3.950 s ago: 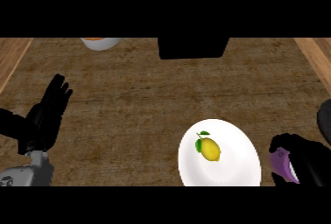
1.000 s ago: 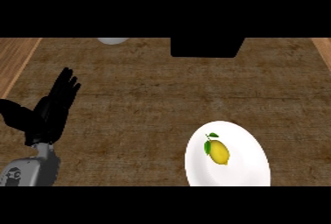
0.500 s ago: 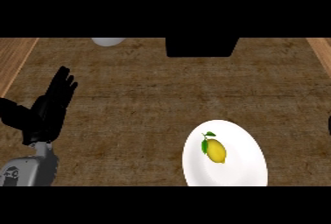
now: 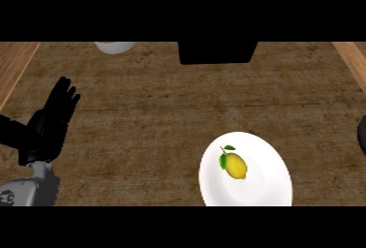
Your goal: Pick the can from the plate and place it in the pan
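- can: not visible in this view, so I can't tell where it is. 4 s back a purple object sat in the right hand at the lower right of the frame; both are now out of view.
- plate (image 4: 268, 186): white, lower right of centre, cut off by the bottom edge. Carries only a lemon (image 4: 235, 165) with a green leaf, lying left of the plate's middle.
- vs 0.5 s ago: layout practically unchanged, with the plate, lemon and upper objects in about the same spots.
- left hand (image 4: 50, 121): black, left side of the frame, fingers straight and spread wide, pointing to the upper right, thumb out to the left. Holds nothing and touches no object. Same pose and place as in the earlier frames. Grey forearm (image 4: 28, 191) enters from the lower left corner.
- right hand: not in frame.
- right edge, mid height: dark rounded shape (image 4: 361, 136), mostly cropped, can't tell what it is.
- top centre: black blocky object (image 4: 217, 52), cropped by the top edge.
- top left: white bowl (image 4: 114, 47), only the lower rim shows.
- counter (image 4: 164, 111): brown woven-look surface, with lighter wooden strips at the left and right edges.
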Robot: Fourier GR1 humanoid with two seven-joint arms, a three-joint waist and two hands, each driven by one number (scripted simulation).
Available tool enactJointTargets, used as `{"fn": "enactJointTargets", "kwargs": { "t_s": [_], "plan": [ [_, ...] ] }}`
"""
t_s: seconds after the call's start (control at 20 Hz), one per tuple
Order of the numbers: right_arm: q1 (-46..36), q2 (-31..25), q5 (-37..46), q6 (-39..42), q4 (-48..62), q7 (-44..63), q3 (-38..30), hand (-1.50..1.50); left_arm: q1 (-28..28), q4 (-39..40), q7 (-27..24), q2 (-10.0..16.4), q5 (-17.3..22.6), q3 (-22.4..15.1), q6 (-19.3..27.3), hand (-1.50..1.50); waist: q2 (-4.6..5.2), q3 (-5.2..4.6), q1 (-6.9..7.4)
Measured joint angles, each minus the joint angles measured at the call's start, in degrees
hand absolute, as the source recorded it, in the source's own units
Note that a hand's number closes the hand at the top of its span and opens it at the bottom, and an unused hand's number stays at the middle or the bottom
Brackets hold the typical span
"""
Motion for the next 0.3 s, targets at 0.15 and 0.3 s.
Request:
{"fn": "enactJointTargets", "kwargs": {
  "t_s": [0.15,0.3],
  "plan": [
    [2.05,-0.28,-0.91,0.69,-1.35,0.12,-0.38,-1.50,0.22,0.45,-0.54,-0.26,-0.04,-0.05,-0.07,0.00,0.00,0.01,-0.30],
    [4.46,-0.35,-1.82,1.08,-2.52,0.02,-0.70,-1.50,0.61,0.03,-0.39,-0.46,-0.29,-0.22,0.24,0.00,-0.11,0.01,-0.38]
  ]
}}
